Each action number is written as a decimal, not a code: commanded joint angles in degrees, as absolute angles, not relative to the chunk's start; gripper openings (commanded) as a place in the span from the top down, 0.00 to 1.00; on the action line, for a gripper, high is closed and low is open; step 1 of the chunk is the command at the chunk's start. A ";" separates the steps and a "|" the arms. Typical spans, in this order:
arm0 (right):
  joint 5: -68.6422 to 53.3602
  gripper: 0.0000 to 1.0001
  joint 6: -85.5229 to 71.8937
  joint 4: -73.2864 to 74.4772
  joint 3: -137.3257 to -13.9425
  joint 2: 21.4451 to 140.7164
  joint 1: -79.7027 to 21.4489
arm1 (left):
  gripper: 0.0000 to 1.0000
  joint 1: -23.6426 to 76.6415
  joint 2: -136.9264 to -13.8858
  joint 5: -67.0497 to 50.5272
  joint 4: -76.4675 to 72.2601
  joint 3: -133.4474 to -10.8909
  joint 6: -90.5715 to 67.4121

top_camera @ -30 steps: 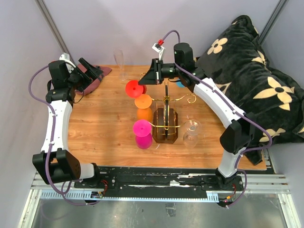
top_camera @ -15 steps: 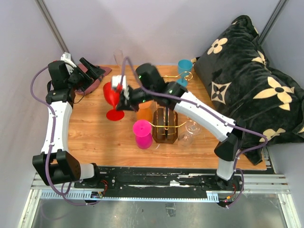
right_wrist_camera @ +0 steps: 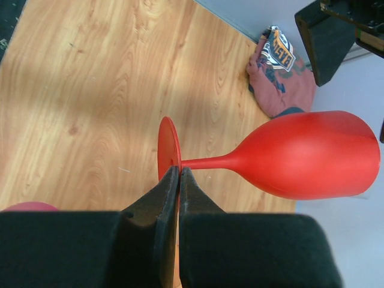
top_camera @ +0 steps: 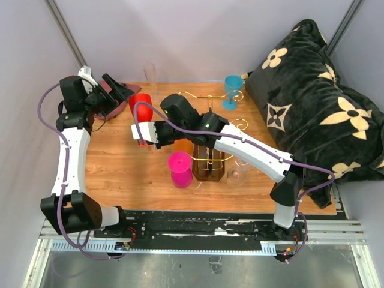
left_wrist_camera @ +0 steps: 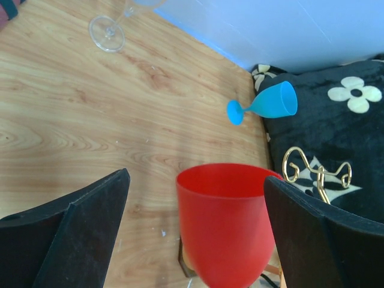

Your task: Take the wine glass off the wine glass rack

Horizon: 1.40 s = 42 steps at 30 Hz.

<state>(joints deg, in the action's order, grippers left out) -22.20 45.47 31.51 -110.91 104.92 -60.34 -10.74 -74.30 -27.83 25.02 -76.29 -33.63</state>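
Red wine glass (on its side) off rack

**Red glass off the rack**

The red wine glass is opaque and approx level, bowl toward the back wall. Its foot edge is pinched in the closed right gripper, well left of the wine glass rack & clear of its wires. Rack: dk brown oval base, upright panels, thin gold wire arms w/ curled ends.
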 commanded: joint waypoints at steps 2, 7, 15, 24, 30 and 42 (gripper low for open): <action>-19.42 0.99 49.60 30.23 -111.26 105.03 -61.25 | 0.00 -10.58 -73.48 -30.53 28.92 -79.05 -30.37; -19.78 0.99 49.83 30.56 -112.97 106.64 -61.26 | 0.00 -9.28 -73.66 -30.83 31.13 -80.42 -28.93; -20.09 1.00 50.43 30.78 -115.17 107.81 -61.78 | 0.00 -7.89 -74.74 -35.66 30.86 -79.36 -29.67; -19.23 0.99 51.02 30.54 -115.24 107.50 -62.37 | 0.00 -7.25 -75.96 -32.63 35.17 -79.35 -26.45; -19.08 0.99 51.65 30.23 -114.72 106.90 -63.04 | 0.00 -6.41 -77.19 -33.85 34.48 -79.01 -26.35; -17.15 0.99 52.63 30.26 -113.00 105.98 -63.46 | 0.08 -6.15 -77.88 -34.74 33.14 -79.26 -26.52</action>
<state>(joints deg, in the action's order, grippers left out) -18.87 51.42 31.31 -113.10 107.70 -62.37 -6.55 -77.52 -33.19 33.89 -78.76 -27.22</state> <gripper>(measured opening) 0.012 0.953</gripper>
